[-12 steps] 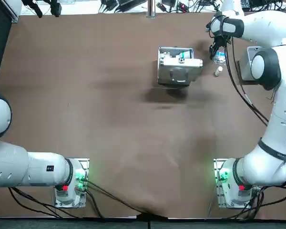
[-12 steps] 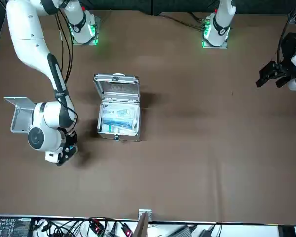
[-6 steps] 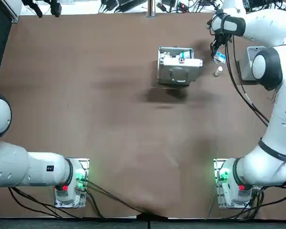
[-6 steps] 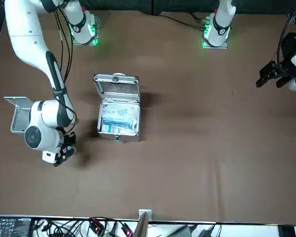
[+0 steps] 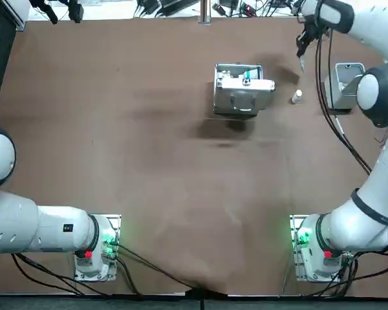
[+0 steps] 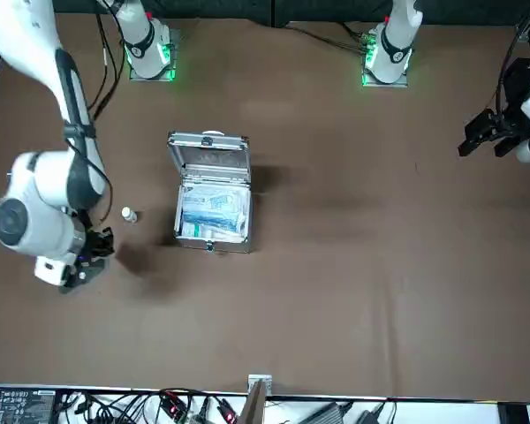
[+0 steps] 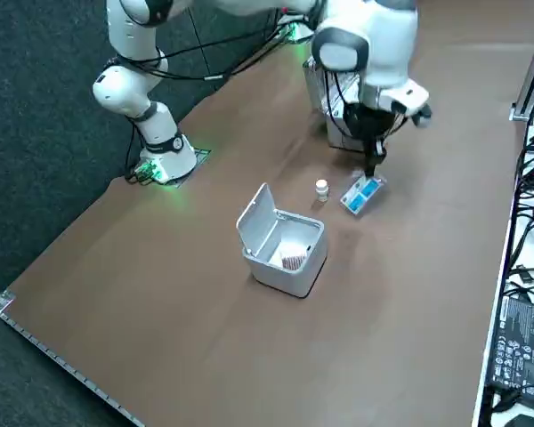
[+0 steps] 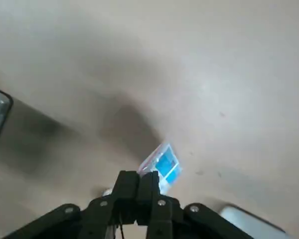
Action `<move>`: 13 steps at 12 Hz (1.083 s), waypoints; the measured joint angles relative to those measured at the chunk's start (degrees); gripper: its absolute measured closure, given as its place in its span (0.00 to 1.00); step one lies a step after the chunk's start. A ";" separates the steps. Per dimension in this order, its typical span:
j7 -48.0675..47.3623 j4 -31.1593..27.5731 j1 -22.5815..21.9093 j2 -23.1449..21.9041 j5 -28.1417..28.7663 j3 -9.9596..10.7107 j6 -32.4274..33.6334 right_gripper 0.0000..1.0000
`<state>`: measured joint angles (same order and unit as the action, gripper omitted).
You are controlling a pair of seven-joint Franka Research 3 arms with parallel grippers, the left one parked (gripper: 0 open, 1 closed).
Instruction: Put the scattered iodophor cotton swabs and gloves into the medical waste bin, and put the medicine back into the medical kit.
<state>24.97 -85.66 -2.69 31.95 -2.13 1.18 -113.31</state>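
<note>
The medical kit (image 5: 236, 100) stands open on the brown bench (image 5: 149, 129), far from the arm bases and a little right of the middle in the top view. Its lid (image 6: 209, 159) is raised, and the front view shows blue and white packets filling its tray. To the right of the kit, apart from it, a small white bottle (image 5: 297, 96) stands upright on the bench. Just past the bottle, nearer the far edge, hangs the right gripper (image 5: 302, 57), raised above the surface. In the wrist view its jaws are closed on the edge of a packet. Below them this blue and white medicine packet hangs above the bench. The side view places this packet (image 7: 362, 194) just beside the bottle (image 7: 321, 188) and under the gripper's tip (image 7: 371, 169). Farthest right is the white waste bin (image 5: 336, 90), its lid (image 7: 256, 224) tipped up. A reddish-brown wad (image 7: 292, 261) rests inside it, and the bin sits near the bottle and packet but clear of both.
</note>
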 joint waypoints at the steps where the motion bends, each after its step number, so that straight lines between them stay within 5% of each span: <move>1: -0.05 0.05 0.58 -1.57 0.00 0.09 1.27 0.99; 13: 3.42 -0.14 15.48 -8.84 -0.04 0.51 11.44 0.99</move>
<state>28.40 -85.79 12.80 23.11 -2.17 1.69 -101.86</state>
